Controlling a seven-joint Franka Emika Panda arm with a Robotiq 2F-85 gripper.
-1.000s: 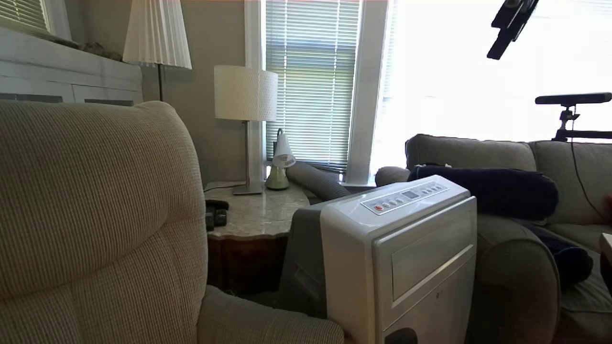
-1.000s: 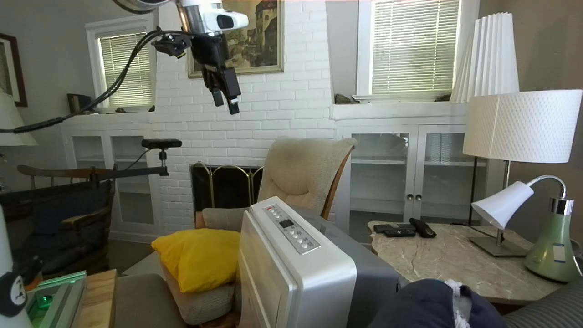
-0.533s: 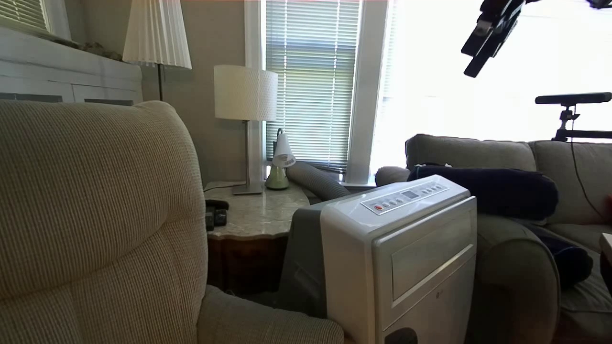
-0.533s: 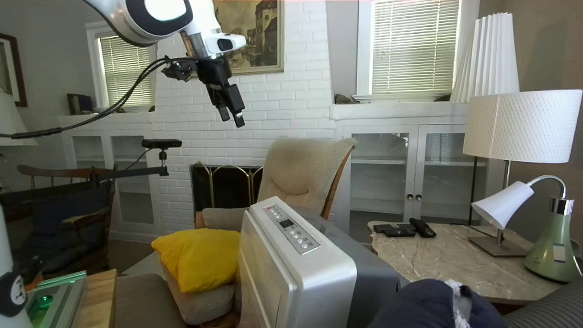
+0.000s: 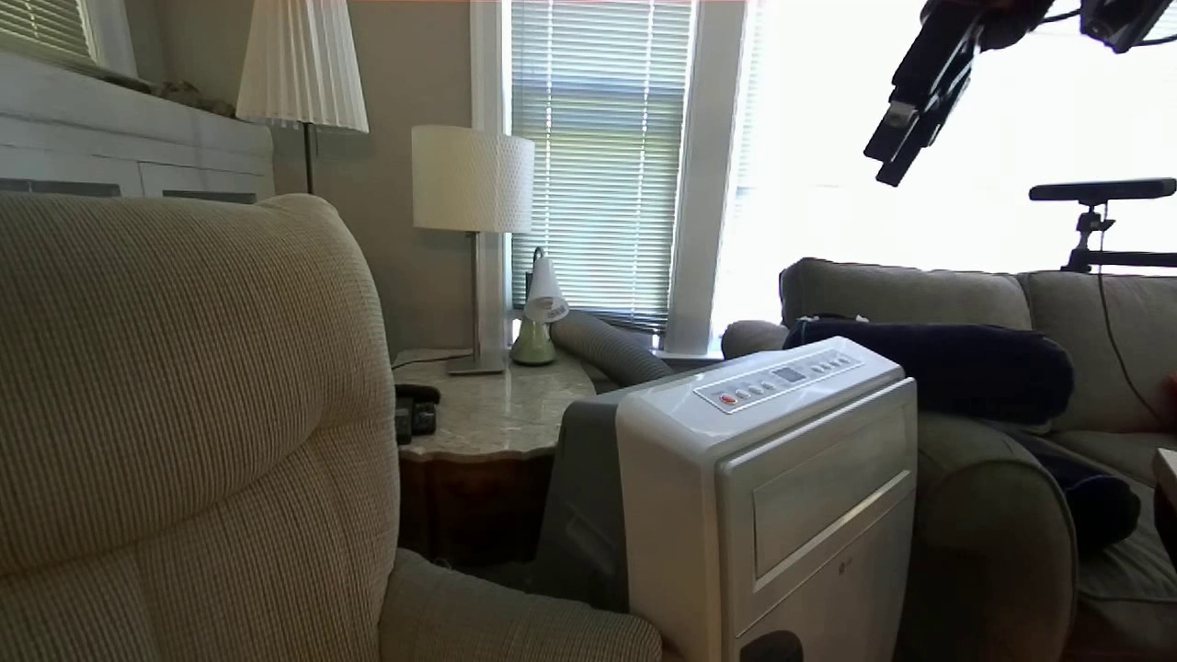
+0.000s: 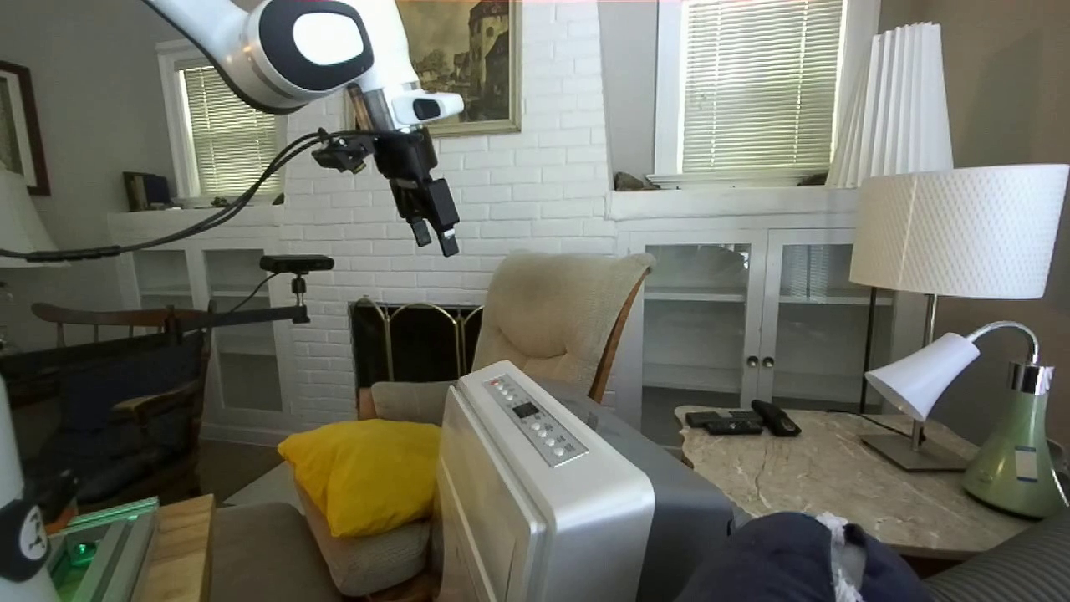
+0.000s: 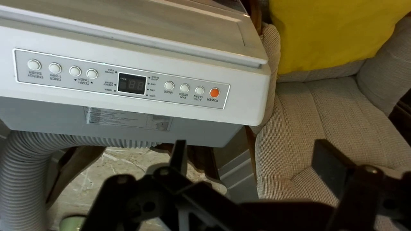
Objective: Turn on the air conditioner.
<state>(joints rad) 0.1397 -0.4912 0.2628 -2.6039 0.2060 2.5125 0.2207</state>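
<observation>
Portable air conditioner [image 6: 560, 485], untouched: likely approach stage. Tool [image 7: 251, 146]: spread wide, nothing held. Next: align over orange POWER button [image 7: 214, 92], descend, press.

The unit [image 5: 823, 515] has its base cut off in both exterior views, the lettering on its panel [image 5: 782, 380] too small to read. A dark shape [image 5: 772, 647] before it is too cropped to name. Behind it, the hose [image 5: 614, 349] is partly hidden. Above it, the top edge cuts off the arm [image 6: 330, 42]. In the wrist view, the gripper [image 7: 250, 152] is blurred and cropped.
</observation>
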